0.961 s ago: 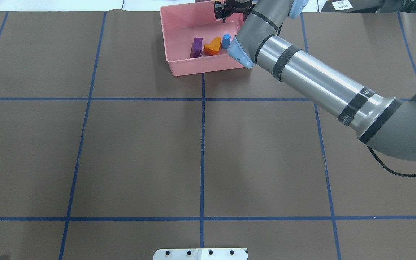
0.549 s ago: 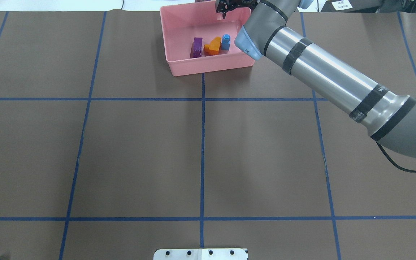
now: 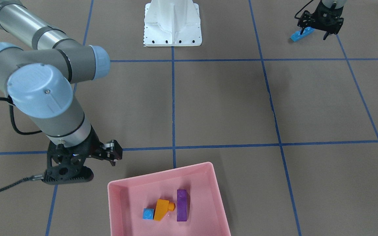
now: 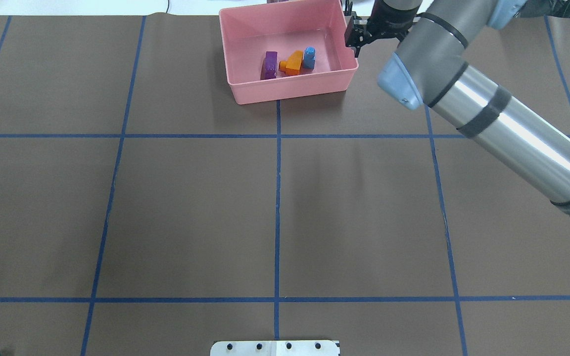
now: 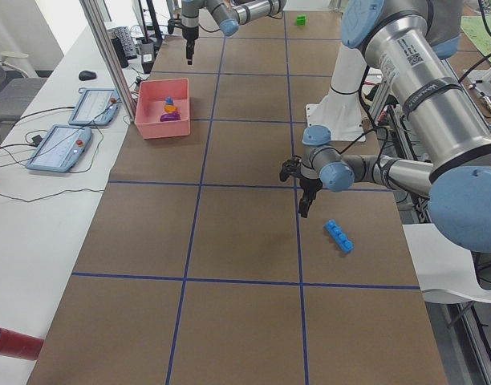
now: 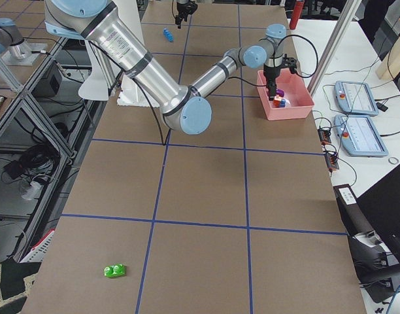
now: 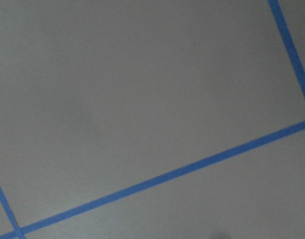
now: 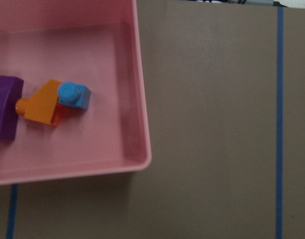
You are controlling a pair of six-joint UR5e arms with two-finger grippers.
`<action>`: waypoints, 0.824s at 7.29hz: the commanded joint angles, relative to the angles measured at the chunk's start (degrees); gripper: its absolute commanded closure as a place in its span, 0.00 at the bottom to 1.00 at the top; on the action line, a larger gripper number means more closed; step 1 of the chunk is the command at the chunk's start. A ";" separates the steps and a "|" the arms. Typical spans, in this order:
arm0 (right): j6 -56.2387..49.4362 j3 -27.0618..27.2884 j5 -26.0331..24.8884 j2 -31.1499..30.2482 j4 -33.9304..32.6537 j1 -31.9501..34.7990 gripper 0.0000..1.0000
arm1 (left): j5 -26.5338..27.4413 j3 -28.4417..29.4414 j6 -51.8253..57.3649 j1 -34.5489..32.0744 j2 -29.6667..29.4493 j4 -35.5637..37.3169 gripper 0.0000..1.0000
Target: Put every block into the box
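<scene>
- Right, my count: five blocks. Three lie in the box [image 4: 290, 92]: the purple sloped one [image 3: 182, 205], the orange sloped one [image 3: 161, 209] and the small blue cube [image 3: 148, 214], in a close row, with the orange touching the cube.
- The fourth, the long blue bar [image 3: 302, 34], lies flat on the worktop [image 4: 191, 207] at my left-hand corner, outside the box.
- One stray green brick [image 6: 114, 270] lies at the worktop's right end.
- The box stands at the far edge, and most of the worktop's depth lies between it and the bar.
- The right arm is stretched long to that far edge, wrist turned down. The right tool [image 4: 355, 44] hangs just outside the box's right wall; its jaws stand wide open.
- The left arm is folded near the base. The left tool [image 3: 313, 34] points down near the bar, its fingers spread wide and gripping nothing.
</scene>
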 commanded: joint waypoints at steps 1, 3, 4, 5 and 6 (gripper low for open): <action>-6.60 18.04 0.22 -11.37 -14.96 0.15 0.00 | 3.11 2.89 -2.68 5.49 1.73 -4.71 0.00; -11.81 23.80 -0.48 -16.05 -21.24 0.59 0.00 | 3.55 5.17 -3.38 8.64 5.07 -11.82 0.00; -14.17 26.26 -0.57 -19.90 -21.26 0.76 0.00 | 5.64 5.35 -6.86 12.40 5.09 -11.93 0.00; -16.55 27.51 -0.49 -22.20 -21.26 1.29 0.00 | 9.22 5.44 -12.29 18.79 5.00 -12.02 0.00; -19.01 27.60 -0.57 -24.05 -21.00 1.73 0.00 | 12.22 5.88 -15.48 23.46 5.00 -12.11 0.00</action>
